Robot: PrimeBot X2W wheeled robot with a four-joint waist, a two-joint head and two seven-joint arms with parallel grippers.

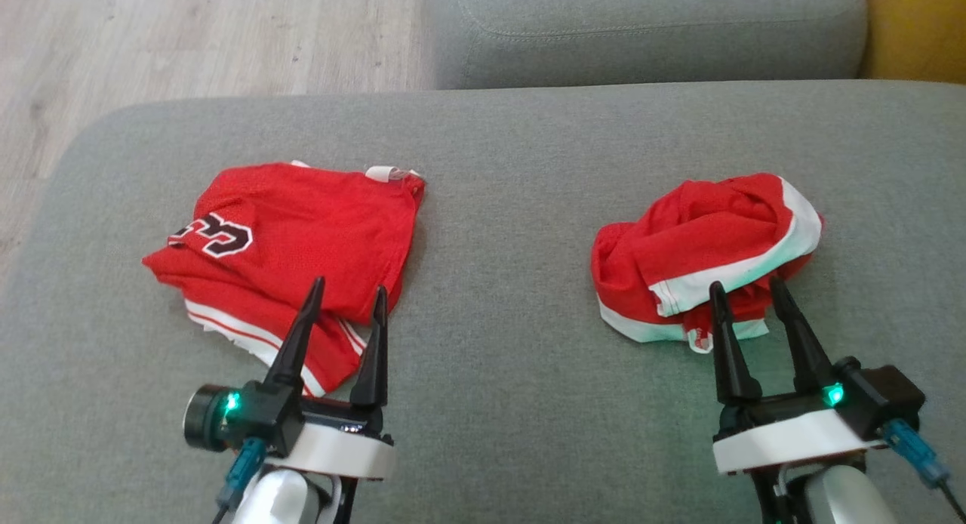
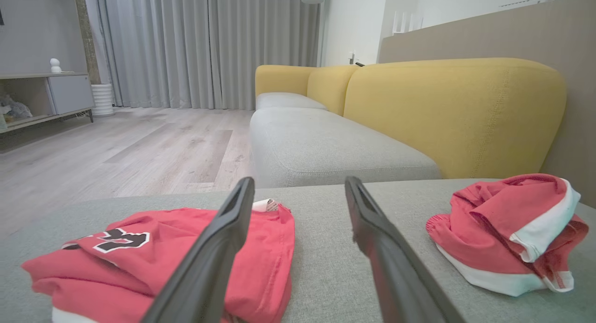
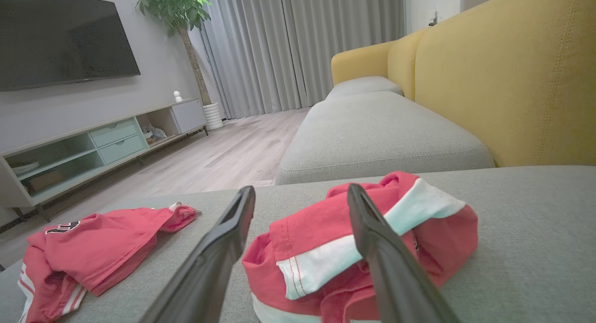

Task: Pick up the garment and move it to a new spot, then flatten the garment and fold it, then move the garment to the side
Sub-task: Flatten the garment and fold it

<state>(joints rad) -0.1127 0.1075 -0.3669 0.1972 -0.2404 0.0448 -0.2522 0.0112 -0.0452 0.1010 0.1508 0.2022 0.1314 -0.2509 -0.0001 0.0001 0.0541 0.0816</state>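
Right now two red pieces lie well apart on the grey seat cushion (image 1: pixel 513 207). Toward its left edge, a folded red jersey (image 1: pixel 302 222) lies flat, black-and-white lettering showing on its upper layer and white-striped trim along the side nearer the robot. Toward the right edge sits a crumpled red garment (image 1: pixel 702 237), bunched into a low heap with a broad white band curling over its top and right side. Both rest short of the cushion's far edge, with bare grey fabric between them.

The left gripper (image 1: pixel 349 285) is released, fingers spread and holding nothing; in the head view its tips overlap the jersey's near right part. In the left wrist view the left gripper (image 2: pixel 299 179) points across the cushion, the jersey under its left finger. Whether it touches the cloth I cannot tell.

The right gripper (image 1: pixel 746 282) is likewise spread and empty, its tips over the near side of the heap. In the right wrist view the right gripper (image 3: pixel 300 188) frames the heap's white band.

Beyond the far edge lie another grey cushion (image 1: pixel 649 33) and wooden floor (image 1: pixel 189 41); a yellow backrest (image 2: pixel 456 113) rises along the right.
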